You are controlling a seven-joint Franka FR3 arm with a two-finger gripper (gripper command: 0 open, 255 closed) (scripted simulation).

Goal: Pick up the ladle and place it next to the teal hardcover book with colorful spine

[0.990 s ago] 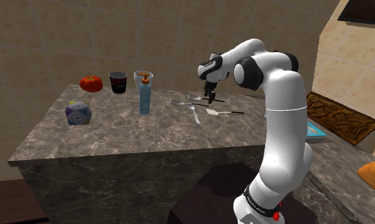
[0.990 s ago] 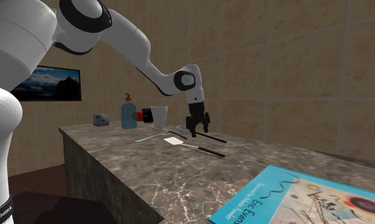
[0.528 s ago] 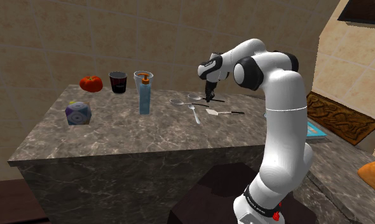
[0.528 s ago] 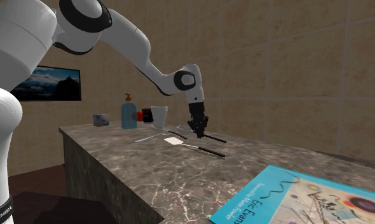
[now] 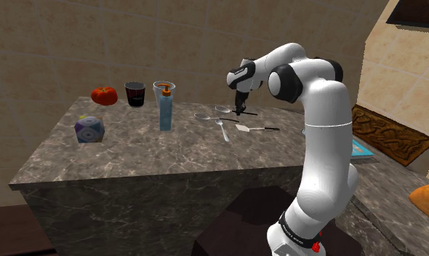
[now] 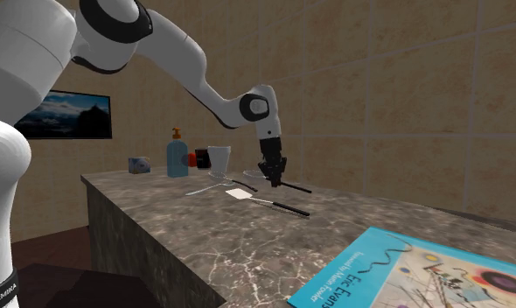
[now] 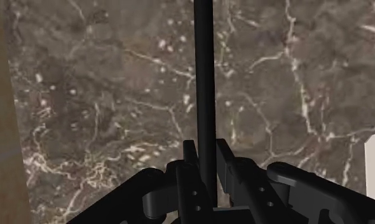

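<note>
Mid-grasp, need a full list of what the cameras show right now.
ladle: one, black handle, clasped by the hand
book: one, teal, on counter, second exterior view's lower right
spatula: one, pale blade, black handle, beside ladle
spoons: two, silvery, beside ladle
soap bottle: one, blue, orange pump, mid-counter
glass: one, clear, by bottle
cup: one, dark, beside glass
tomato: one, red, beside cup
cube: one, purple-green, near counter's edge
counter: one, dark marble
arm: one, white, over counter
hand: one, black, shut on ladle handle
</note>
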